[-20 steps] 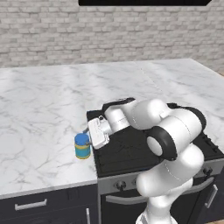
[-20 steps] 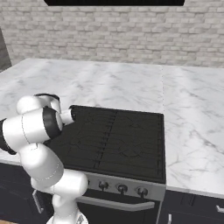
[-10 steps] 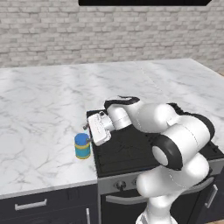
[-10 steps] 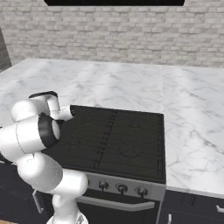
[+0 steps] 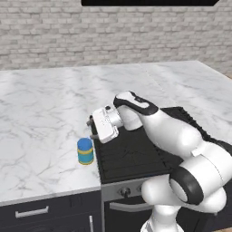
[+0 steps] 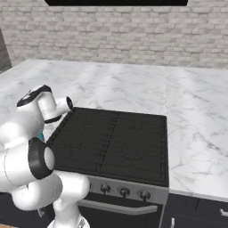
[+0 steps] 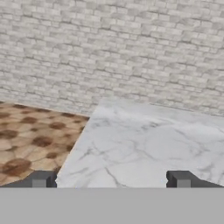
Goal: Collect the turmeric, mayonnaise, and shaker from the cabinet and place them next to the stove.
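The mayonnaise (image 5: 85,151), a short jar with a blue lid and a teal body with yellow bands, stands upright on the marble counter just left of the stove (image 5: 136,152). My gripper (image 5: 92,127) hangs above and slightly behind the jar, clear of it and pointing left. In the hand view the gripper (image 7: 110,181) is open, its fingertips (image 7: 41,180) far apart with nothing between them. The cabinet (image 5: 149,2) shows as a black strip at the top edge. The turmeric and the shaker are out of view.
The marble counter (image 5: 41,113) runs left and behind the stove (image 6: 111,140) up to a grey brick wall (image 5: 90,36), with more counter (image 6: 196,133) to its right. The hand view looks along the counter (image 7: 144,144) towards its end and a brown tiled floor (image 7: 35,135).
My gripper has risen up and away from the mayonnaise, which stays standing on the counter. The arm has swung upward over the stove's left edge.
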You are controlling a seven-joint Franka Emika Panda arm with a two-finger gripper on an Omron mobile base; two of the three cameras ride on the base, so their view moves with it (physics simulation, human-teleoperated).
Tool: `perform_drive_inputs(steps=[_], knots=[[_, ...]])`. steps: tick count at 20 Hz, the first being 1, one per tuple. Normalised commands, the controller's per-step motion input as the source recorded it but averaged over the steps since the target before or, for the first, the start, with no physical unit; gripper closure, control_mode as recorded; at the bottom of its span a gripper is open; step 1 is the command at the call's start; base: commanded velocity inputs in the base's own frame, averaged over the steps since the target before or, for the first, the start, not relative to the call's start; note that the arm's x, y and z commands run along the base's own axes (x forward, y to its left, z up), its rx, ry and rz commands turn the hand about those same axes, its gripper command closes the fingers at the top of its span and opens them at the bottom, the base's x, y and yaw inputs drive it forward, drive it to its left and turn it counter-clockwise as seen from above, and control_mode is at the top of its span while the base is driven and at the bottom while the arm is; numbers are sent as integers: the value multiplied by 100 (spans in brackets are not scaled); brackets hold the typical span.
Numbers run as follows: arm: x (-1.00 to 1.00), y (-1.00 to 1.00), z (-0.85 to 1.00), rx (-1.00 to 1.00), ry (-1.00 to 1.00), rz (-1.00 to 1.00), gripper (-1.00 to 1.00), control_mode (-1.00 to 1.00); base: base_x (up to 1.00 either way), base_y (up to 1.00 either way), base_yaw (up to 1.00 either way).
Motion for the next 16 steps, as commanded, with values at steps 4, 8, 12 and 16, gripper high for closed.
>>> perform_drive_inputs(steps=[4,8,12,16], knots=[[-52,0,77,0,1,-11,-100,-100,0,0,0],[-57,0,61,0,6,-20,-100,-100,0,0,0],[-53,0,34,0,15,-33,-100,-100,0,0,0],[-55,0,15,0,17,-39,-100,-100,0,0,0]])
